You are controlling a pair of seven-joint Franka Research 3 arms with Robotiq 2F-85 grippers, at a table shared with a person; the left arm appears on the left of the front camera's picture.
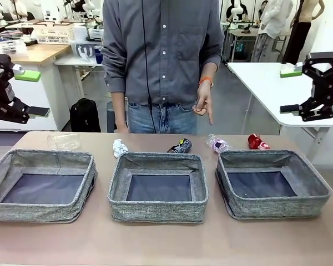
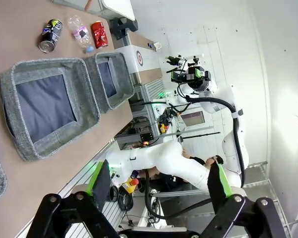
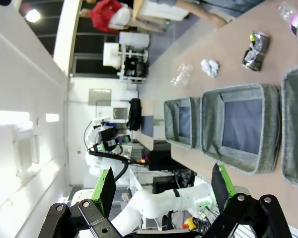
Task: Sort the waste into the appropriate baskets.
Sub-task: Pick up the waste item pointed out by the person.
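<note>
three grey fabric baskets in a row on the table (image 1: 166, 241): left basket (image 1: 39, 211), middle basket (image 1: 155, 211), right basket (image 1: 277, 207), dark bottoms showing. waste lined up on the table behind them, on the person's side. clear plastic cup (image 1: 64, 141) on its side behind the left basket. crumpled paper ball (image 1: 120, 148) just behind the middle basket's far left corner, crushed black can (image 1: 180, 146) near its far right corner. clear bottle (image 1: 217, 144) with pinkish label lying behind the right basket's far left corner, crushed red can (image 1: 257, 142) near it, further right. person's hand (image 1: 203, 105) hanging above the bottle, forefinger pointing down, apart from the table. left tool (image 1: 36, 93) high at the left edge, well above the table, open wide. right tool (image 1: 291, 90) likewise high at the right edge, open wide. in the left wrist view, green-padded fingers (image 2: 97, 181) parted at the bottom edge, with black can, bottle and red can side by side far off at top left. in the right wrist view, fingers (image 3: 108, 191) parted too, with cup, paper ball and black can beyond the baskets.
</note>
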